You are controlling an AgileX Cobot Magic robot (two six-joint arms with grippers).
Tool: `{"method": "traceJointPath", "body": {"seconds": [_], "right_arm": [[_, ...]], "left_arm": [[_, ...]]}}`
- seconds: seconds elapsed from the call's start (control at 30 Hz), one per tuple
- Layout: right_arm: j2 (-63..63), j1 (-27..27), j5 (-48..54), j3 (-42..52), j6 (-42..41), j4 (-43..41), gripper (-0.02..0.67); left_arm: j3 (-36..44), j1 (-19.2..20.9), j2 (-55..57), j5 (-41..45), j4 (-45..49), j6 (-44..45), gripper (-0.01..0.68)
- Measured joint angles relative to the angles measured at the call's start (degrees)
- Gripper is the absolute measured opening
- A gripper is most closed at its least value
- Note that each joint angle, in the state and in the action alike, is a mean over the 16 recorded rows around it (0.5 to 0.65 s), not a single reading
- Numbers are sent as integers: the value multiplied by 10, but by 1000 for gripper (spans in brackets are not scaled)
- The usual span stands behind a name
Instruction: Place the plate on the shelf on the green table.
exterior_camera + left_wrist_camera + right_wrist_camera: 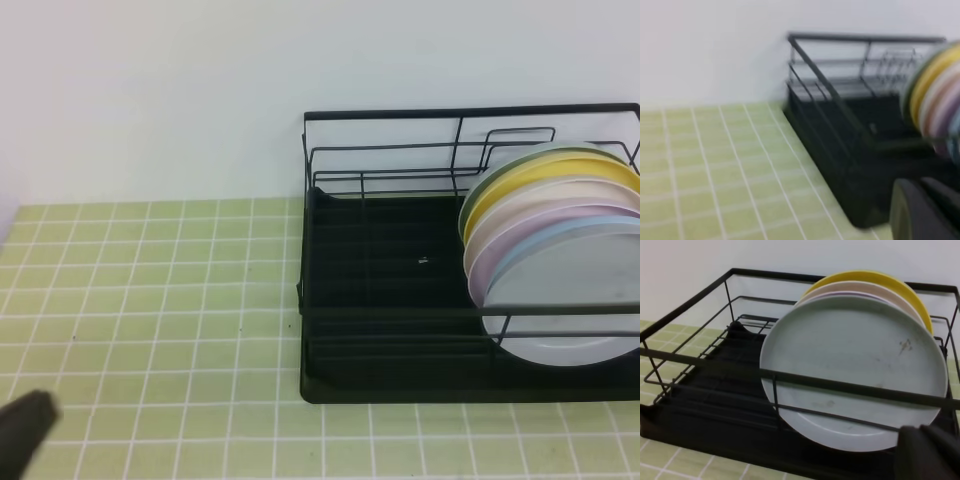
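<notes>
While the left gripper sits low at the near left corner of the green tiled table, jaws pressed together and holding nothing, the big black wire dish rack fills the right half. Upright in its right end stand several coloured plates, face-on to the right gripper, also pinched shut and empty. Frontmost is the round pale grey plate, nearest the right arm.
</notes>
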Motion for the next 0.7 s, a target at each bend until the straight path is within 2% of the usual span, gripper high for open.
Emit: {"method": "traceJointPath", "body": {"seconds": [0.2,0.43,0.7], "right_arm": [[0,0,1,0,0,0,-2],[1,0,2,2,0,1,-2],[1,0,6,11,0,2,-2]], "left_arm": [[74,61,-99,-15,9,4,-3],[151,133,-170,9,10,-1,-3],[168,174,-186,69,-1,-7,-3]]}}
